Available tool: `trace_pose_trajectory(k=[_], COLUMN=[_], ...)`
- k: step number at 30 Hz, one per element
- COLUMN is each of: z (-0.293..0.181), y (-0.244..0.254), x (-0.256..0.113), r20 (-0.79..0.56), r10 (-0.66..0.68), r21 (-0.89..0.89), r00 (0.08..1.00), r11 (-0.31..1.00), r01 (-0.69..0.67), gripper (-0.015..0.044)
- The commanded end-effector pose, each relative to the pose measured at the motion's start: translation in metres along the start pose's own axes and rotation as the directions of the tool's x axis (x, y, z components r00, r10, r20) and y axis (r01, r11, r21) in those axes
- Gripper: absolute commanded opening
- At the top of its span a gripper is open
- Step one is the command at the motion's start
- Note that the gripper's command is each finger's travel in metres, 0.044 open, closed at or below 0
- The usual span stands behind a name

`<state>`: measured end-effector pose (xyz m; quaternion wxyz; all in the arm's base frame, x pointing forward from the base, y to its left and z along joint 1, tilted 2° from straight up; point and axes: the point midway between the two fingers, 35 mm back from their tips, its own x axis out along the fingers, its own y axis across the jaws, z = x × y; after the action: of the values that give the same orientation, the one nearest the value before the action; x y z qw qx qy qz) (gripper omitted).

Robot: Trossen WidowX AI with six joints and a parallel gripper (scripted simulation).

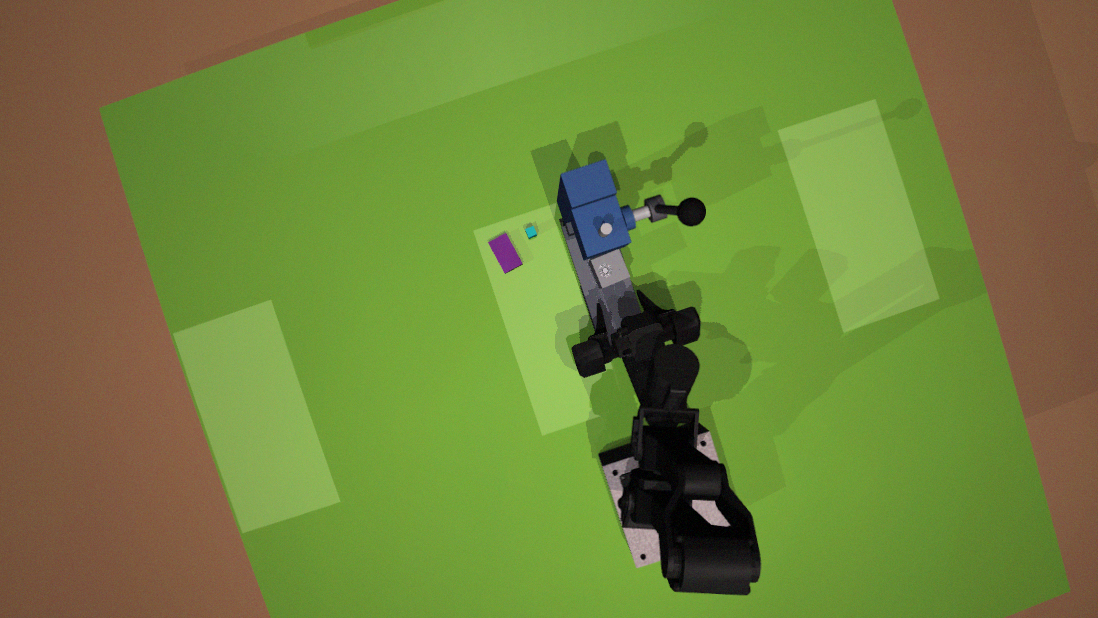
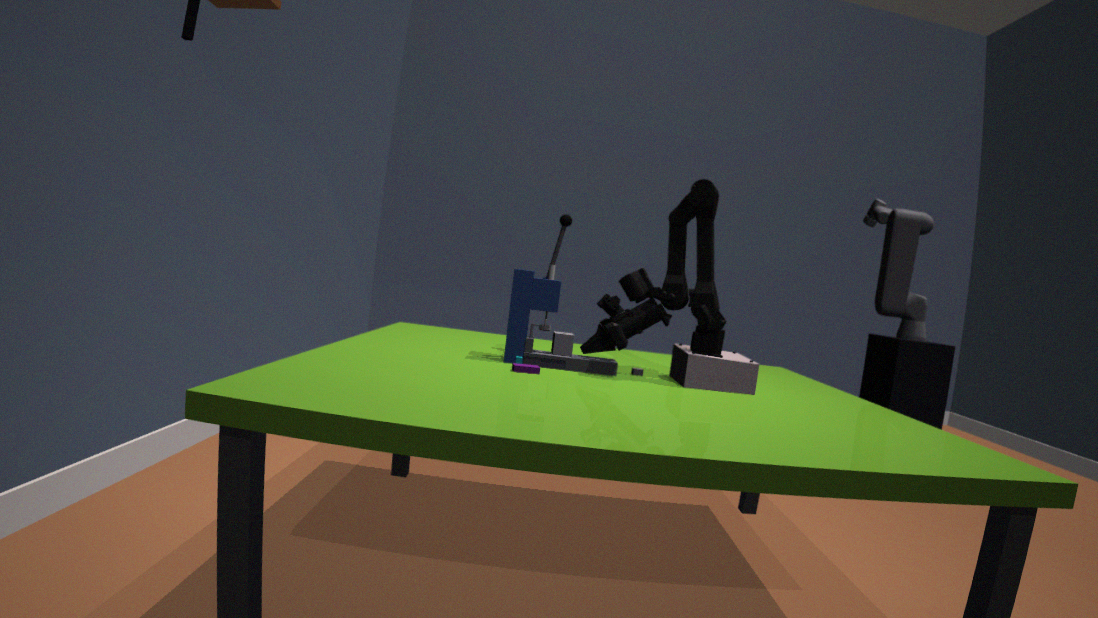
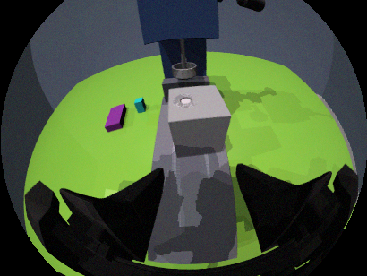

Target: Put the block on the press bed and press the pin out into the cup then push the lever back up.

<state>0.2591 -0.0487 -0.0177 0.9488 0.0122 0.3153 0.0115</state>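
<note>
Block on the bed, pin short of the punch

My black two-finger gripper (image 1: 620,300) (image 2: 583,351) (image 3: 200,171) stood partly open, with nothing between its fingers. Ahead of my fingertips, the light grey cube-shaped block (image 1: 617,266) (image 2: 563,343) (image 3: 199,134) sat upright on the long grey press bed (image 2: 599,364) (image 3: 166,134). Its round whitish pin (image 1: 605,270) (image 3: 185,101) showed in the top face, left of centre as I looked forward. Beyond the block, the thin grey metal punch (image 2: 545,318) (image 3: 183,54) hung from the blue boxy press (image 1: 595,199) (image 2: 518,314) (image 3: 179,20).

I judged the placing only partly done: the block was on the bed, but the pin was on my side of the punch and needed a small push forward, perhaps with a sideways correction. Pressing had not begun; the ball-ended lever (image 1: 691,211) (image 2: 558,245), ahead and to my right, stood raised. Pulling it, returning it and letting go all remained. I could not make out the cup.
</note>
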Motion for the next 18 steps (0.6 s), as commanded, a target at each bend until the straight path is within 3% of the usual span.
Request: trace_pose_trajectory(k=[1,18], z=[0.0000,-0.0001], y=[0.0000,-0.0005], x=[0.0000,-0.0017], r20=[0.000,0.004], r10=[0.000,-0.003], r21=[0.000,0.000], r00=[1.000,1.000], r11=[1.000,1.000], r01=[0.000,0.003], gripper=[0.0300,0.0300])
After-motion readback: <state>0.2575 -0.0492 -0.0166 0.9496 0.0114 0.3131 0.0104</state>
